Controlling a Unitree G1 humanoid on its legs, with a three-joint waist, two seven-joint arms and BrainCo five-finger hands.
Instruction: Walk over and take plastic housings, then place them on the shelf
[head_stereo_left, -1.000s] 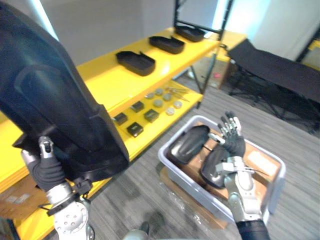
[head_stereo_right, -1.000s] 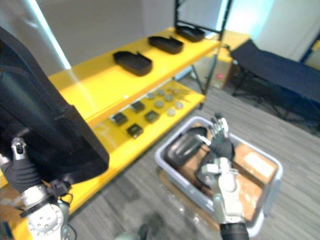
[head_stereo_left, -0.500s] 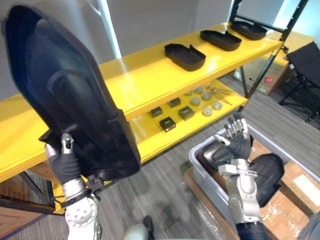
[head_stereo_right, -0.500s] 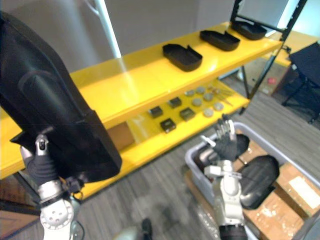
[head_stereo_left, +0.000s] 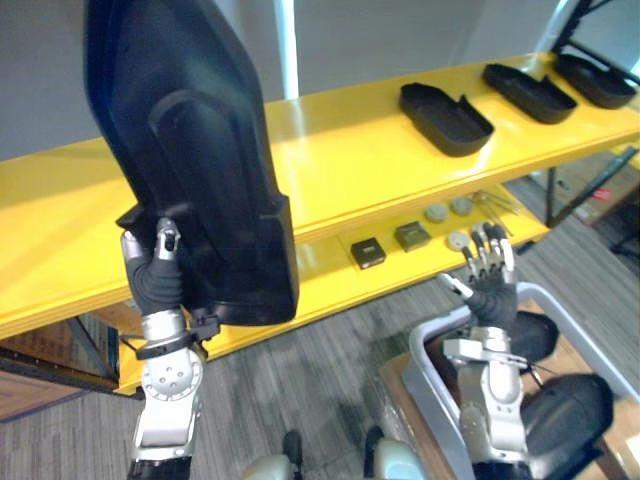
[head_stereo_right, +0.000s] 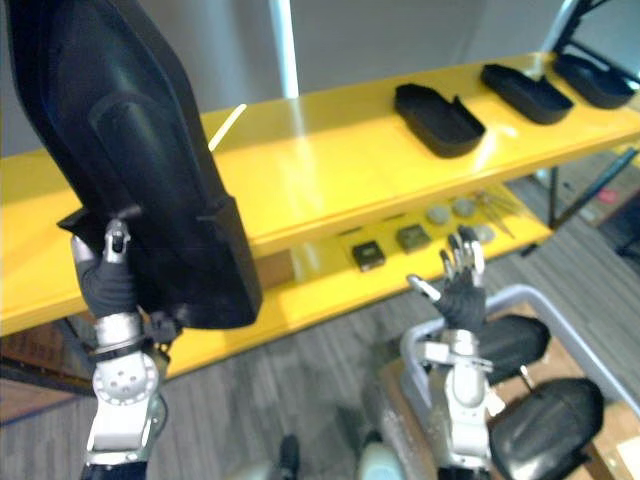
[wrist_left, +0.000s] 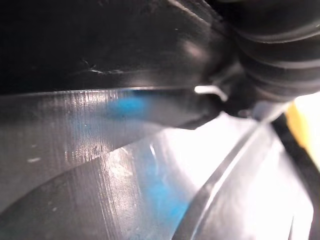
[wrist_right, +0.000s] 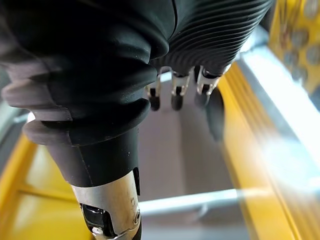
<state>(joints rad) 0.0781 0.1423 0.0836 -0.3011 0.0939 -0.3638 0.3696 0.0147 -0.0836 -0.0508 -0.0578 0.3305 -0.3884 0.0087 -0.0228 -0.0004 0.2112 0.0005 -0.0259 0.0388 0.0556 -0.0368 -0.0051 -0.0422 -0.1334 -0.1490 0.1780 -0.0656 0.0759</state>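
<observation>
three black plastic housings lie open side up in a row along the top board of the yellow shelf (head_stereo_left: 340, 165): the nearest housing (head_stereo_left: 445, 105), the middle housing (head_stereo_left: 530, 92) and the farthest housing (head_stereo_left: 598, 80), each apart from the next. a fourth, the large black housing (head_stereo_left: 190, 150), is raised upright before the shelf's near end. the left hand (head_stereo_left: 155, 282) is clenched on its lower edge, thumb up against its face. in the left wrist view the same glossy black shell (wrist_left: 125, 165) sits right against the hand's ribbed cover. the right hand (head_stereo_left: 490, 285) is released and holds nothing. its fingers are straight and spread, pointing up, above the near corner of the grey bin (head_stereo_left: 428, 365) on the floor. two more dark housings (head_stereo_left: 570, 415) lie in that bin, one just behind the right wrist and one nearer the robot. on the lower shelf board (head_stereo_left: 320, 275), small black blocks (head_stereo_left: 367, 251) sit beside a cluster of round grey discs (head_stereo_left: 436, 212). brown cardboard (head_stereo_left: 397, 398) shows under the bin on the grey plank floor (head_stereo_left: 300, 390).
</observation>
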